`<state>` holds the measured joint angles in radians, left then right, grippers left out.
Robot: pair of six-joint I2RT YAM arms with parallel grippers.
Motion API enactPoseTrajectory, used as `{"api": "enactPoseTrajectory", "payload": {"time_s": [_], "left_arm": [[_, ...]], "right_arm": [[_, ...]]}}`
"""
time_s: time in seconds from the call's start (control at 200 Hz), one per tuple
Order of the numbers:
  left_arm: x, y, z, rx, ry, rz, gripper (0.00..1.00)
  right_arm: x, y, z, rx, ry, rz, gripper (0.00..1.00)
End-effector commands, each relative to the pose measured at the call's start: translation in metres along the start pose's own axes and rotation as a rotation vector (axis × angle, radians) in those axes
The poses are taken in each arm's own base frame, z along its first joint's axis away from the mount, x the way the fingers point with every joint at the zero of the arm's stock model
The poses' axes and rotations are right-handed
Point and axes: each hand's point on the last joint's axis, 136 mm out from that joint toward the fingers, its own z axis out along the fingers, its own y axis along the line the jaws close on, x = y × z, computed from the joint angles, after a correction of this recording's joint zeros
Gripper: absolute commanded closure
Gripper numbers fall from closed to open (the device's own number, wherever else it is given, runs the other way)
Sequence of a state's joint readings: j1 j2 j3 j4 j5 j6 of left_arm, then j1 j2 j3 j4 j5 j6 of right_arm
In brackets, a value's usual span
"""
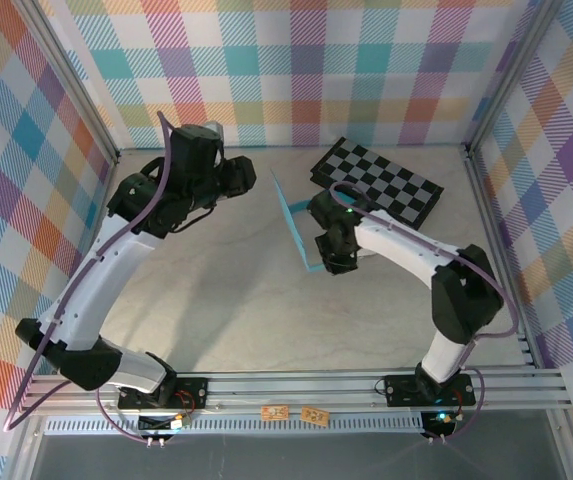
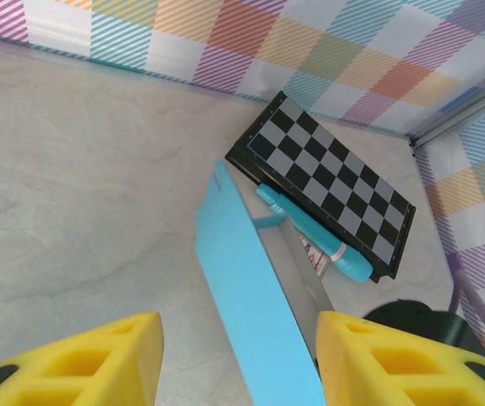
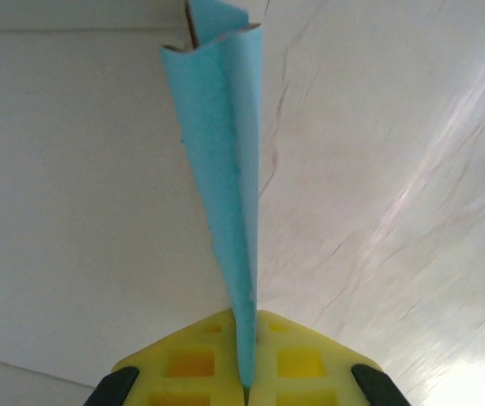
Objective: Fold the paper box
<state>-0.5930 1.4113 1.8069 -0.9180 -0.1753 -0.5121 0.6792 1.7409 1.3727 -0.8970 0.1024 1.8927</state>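
Paper box (image 2: 250,313) teal, partly folded, upright

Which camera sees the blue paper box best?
The left wrist view: the paper box shows its wide blue face. The top view shows a thin sliver; the right wrist view shows an edge pinched in the right gripper.

the paper box (image 2: 255,313) is teal-blue, checkerboard (image 2: 331,186) black-and-grey.
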Motion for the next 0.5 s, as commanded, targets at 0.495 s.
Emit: {"api": "enactPoseTrajectory", "payload": {"time_s": [0.495], "left_arm": [[0.089,0.039,0.007,-0.087,0.384,0.029,0.51]], "right_arm": [[0.068,-0.023,0.077,0.169,0.154,0.383,0.62]]}}
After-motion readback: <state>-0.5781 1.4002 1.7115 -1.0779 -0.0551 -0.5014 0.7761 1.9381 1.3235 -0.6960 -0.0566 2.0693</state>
